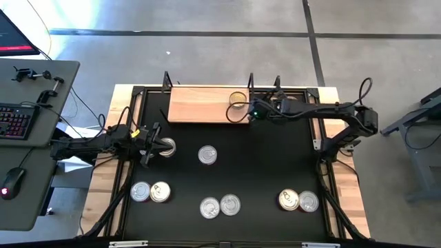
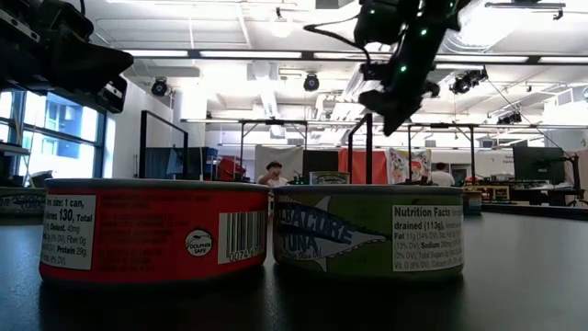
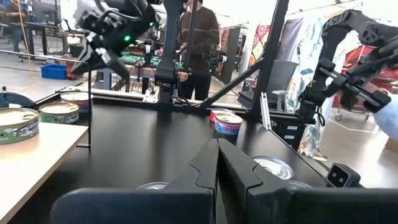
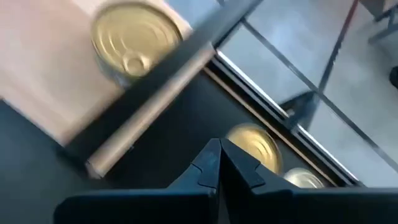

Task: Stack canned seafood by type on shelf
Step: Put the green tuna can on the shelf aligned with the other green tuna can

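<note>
Both our hands are clenched on nothing: the left hand (image 1: 153, 145) by a tin (image 1: 167, 146) near the desk's left edge, the right hand (image 1: 252, 110) beside the one tin (image 1: 238, 100) on the shelf (image 1: 200, 104). We judge these tins rigid, smooth and fairly weighty; grip across the sidewalls.

One gold-lidded tin (image 1: 238, 98) sits on the wooden shelf (image 1: 200, 105). The right pincer (image 1: 252, 114) hovers beside it. The left pincer (image 1: 153, 145) hovers over the black mat (image 1: 255, 165).
</note>
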`<state>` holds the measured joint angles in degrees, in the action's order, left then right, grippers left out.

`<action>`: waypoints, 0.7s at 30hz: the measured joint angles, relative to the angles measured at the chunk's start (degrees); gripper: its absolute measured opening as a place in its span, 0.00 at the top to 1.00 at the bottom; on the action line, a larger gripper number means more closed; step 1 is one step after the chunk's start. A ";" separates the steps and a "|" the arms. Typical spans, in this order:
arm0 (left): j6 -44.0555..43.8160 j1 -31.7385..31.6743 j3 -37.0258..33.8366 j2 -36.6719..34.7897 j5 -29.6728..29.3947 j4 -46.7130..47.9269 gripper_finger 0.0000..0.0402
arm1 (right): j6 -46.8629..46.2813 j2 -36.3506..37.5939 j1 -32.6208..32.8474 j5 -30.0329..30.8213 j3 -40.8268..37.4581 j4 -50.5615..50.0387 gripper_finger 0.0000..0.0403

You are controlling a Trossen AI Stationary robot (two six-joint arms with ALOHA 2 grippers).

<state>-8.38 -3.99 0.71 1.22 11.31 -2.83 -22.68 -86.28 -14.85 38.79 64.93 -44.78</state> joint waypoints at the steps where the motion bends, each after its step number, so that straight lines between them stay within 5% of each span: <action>1: 0.00 0.00 0.00 -0.01 0.02 -0.02 1.00 | -0.35 0.54 0.00 -0.06 0.28 -2.83 1.00; 9: -0.04 0.00 0.00 -0.01 0.00 0.55 1.00 | 1.17 4.82 -2.18 -9.13 -5.92 -13.66 0.88; 21: -0.02 0.01 0.00 -0.01 0.00 0.36 1.00 | 24.30 4.94 -5.33 -9.75 -26.37 22.46 0.52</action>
<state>-8.40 -3.98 0.71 1.21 11.31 -2.47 1.63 -81.34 -20.18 29.04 38.56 -22.32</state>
